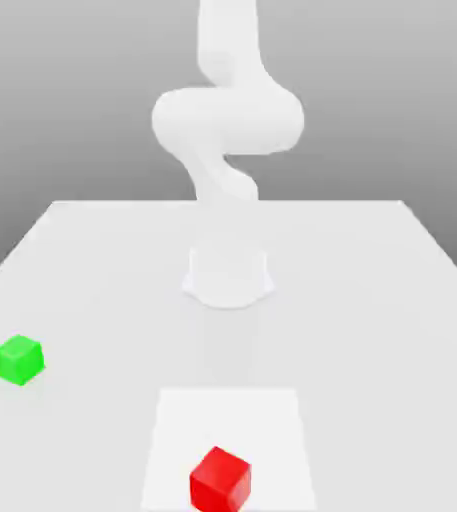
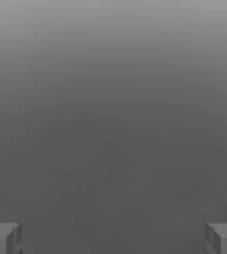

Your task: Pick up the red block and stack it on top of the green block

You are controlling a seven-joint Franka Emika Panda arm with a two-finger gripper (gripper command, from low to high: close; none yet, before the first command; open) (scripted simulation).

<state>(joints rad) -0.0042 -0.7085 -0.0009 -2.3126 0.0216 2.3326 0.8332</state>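
Gripper (image 2: 113, 238) jaws wide apart, empty; small matte red cube (image 1: 220, 479) on worktop (image 1: 92, 260), well apart from small matte green cube (image 1: 18, 360) toward exterior view's left.

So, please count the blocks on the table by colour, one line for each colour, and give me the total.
Red block: 1
Green block: 1
Total: 2 blocks, lying apart on the table, the green one toward the exterior view's left.
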